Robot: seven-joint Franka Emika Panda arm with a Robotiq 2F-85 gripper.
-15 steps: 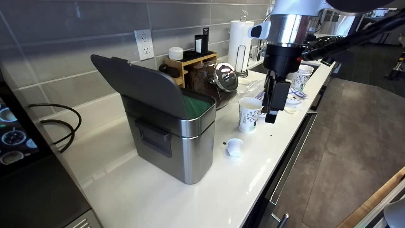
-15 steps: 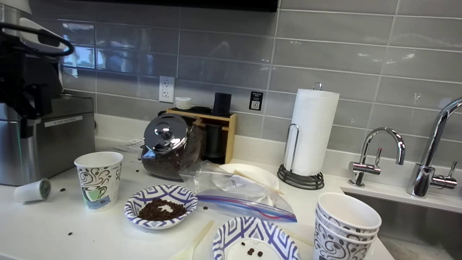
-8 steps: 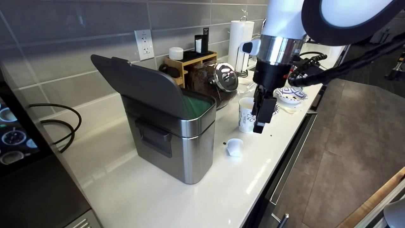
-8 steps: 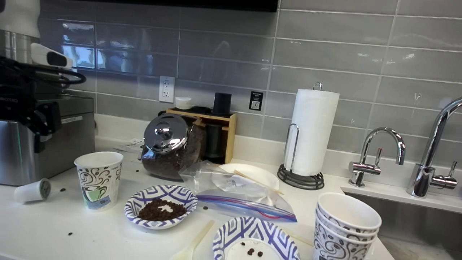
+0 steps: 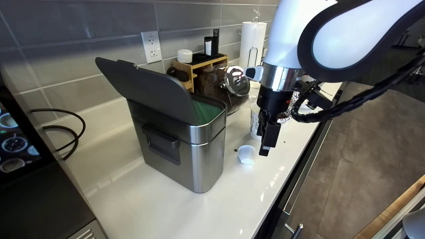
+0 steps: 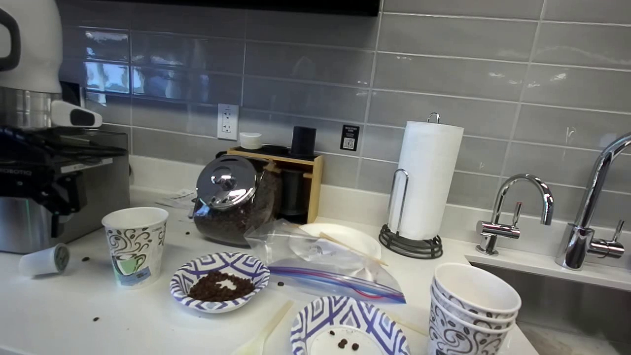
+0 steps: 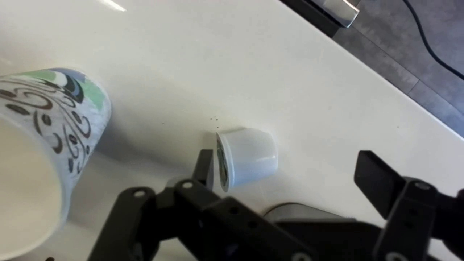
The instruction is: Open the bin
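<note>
The brushed steel bin [image 5: 207, 162] stands upright on the counter. Its dark grey lid [image 5: 159, 94] is raised and tilted back, and a green inside shows. The bin is also at the far left in an exterior view [image 6: 106, 190], and a grey corner of it shows low in the wrist view [image 7: 304, 212]. My gripper [image 5: 264, 150] is beside the bin, above the counter, touching neither bin nor lid. In the wrist view my gripper [image 7: 284, 166] is open and empty, its fingers wide apart. A small white pod [image 7: 252, 157] lies on its side below, near one finger.
A paper cup [image 6: 135, 246] stands near the pod. Behind it are a bowl of dark coffee beans [image 6: 222, 298], a glass jar [image 6: 236, 217], a plastic bag [image 6: 335, 276] and stacked cups [image 6: 471, 315]. A tiled wall [image 5: 83, 66] runs behind the bin.
My gripper has come down and closer to the camera that faces the bin's lid, toward the white pod. The bin and its raised lid have not moved.
</note>
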